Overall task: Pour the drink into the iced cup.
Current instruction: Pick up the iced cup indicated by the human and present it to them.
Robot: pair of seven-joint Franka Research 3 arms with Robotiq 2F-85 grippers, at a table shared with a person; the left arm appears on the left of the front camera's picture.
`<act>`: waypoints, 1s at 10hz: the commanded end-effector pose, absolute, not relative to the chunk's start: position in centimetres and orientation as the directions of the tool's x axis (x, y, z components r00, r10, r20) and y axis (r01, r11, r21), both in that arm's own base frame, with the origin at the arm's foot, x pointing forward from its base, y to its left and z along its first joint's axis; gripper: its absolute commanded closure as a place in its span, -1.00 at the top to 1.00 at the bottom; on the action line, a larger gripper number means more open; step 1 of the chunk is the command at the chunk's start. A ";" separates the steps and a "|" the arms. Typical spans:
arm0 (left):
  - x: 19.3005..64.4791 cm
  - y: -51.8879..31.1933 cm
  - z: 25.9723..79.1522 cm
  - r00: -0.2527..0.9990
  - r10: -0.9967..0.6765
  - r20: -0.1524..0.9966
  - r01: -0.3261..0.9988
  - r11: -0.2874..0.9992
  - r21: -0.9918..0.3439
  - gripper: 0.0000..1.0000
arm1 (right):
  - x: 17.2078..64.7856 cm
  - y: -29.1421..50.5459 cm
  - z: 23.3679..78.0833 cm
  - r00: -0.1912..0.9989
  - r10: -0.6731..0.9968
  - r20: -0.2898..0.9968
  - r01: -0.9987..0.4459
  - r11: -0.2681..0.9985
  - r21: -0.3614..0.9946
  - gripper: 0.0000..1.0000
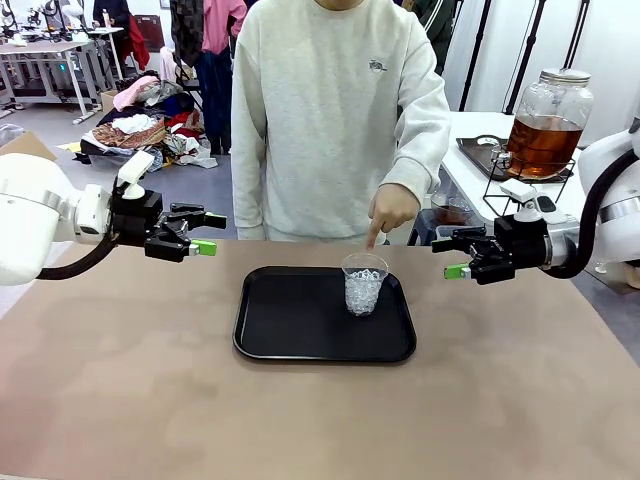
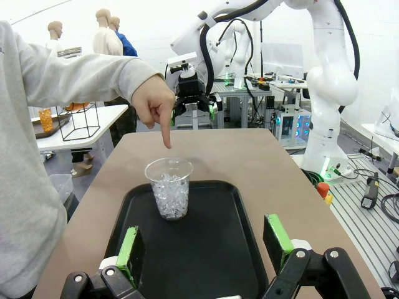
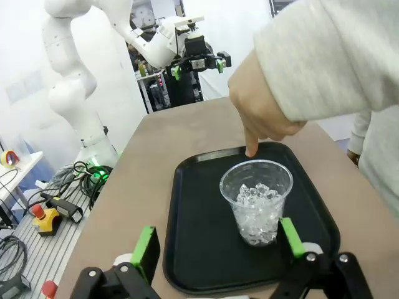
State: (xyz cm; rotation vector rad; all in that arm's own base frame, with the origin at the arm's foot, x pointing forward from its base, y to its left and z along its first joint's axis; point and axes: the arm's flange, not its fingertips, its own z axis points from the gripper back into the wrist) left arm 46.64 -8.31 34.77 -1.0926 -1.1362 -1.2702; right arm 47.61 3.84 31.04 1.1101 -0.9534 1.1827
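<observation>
1. Iced cup (image 1: 363,285) stands upright on a black tray (image 1: 290,320) in the middle of the worktop (image 1: 150,380). It sits toward the tray's far right part, with its mouth up and its long axis vertical.
2. The front view takes in the drink (image 1: 540,145), an amber liquid in a lidded glass jar (image 1: 553,100) on a wire stand. The jar is on a side table beyond the robot's right, well apart from the cup.
3. The wrist views bring the cup (image 2: 169,194) (image 3: 257,202) close. It is clear plastic, with ice cubes piled in its lower part.
4. The person's hand (image 1: 390,208) hangs over the far rim with the index finger pointing straight down. The fingertip does not touch the cup.
5. The left end effector (image 1: 210,232) hovers above the worktop left of the tray. It lies level and points toward the middle, with its jaws spread and nothing between them.
6. The right end effector (image 1: 448,258) mirrors this from the other side, jaws likewise apart and empty.
7. Each wrist view looks between its own green pads across the tray at the opposite arm.
</observation>
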 end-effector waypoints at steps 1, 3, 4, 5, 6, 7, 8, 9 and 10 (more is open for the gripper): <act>46.6 -8.3 34.9 -0.022 -0.128 0.992 1.000 0.014 0.024 1.00 | 47.5 3.8 31.4 0.146 0.203 0.968 -0.989 0.022 0.145 1.00; 46.6 -8.3 34.9 -0.022 -0.128 0.992 1.000 0.014 0.024 1.00 | 47.5 3.8 31.4 0.146 0.203 0.968 -0.989 0.022 0.145 1.00; 46.6 -8.3 34.9 -0.022 -0.128 0.992 1.000 0.014 0.024 1.00 | 47.5 3.8 31.4 0.146 0.203 0.968 -0.989 0.022 0.145 1.00; 46.6 -8.3 34.9 -0.022 -0.128 0.992 1.000 0.014 0.024 1.00 | 47.5 3.8 31.4 0.146 0.203 0.968 -0.989 0.022 0.145 1.00; 46.6 -8.3 34.9 -0.022 -0.128 0.992 1.000 0.014 0.024 1.00 | 47.6 3.8 31.0 0.150 0.207 0.967 -0.989 0.029 0.147 1.00; 46.6 -8.3 34.9 -0.022 -0.128 0.992 1.000 0.014 0.024 1.00 | 48.5 4.2 30.1 0.081 0.192 0.978 -0.996 0.050 0.072 1.00; 46.6 -8.3 34.9 -0.022 -0.128 0.992 1.000 0.014 0.024 1.00 | 49.3 4.8 28.9 0.051 0.183 0.982 -0.998 0.055 0.042 1.00; 46.6 -8.3 34.9 -0.022 -0.128 0.992 1.000 0.014 0.024 1.00 | 49.8 5.3 28.0 0.035 0.182 0.983 -0.998 0.052 0.026 1.00; 46.6 -8.3 34.9 -0.022 -0.128 0.992 1.000 0.014 0.024 1.00 | 50.2 5.7 27.1 0.014 0.172 0.985 -0.999 0.053 0.005 1.00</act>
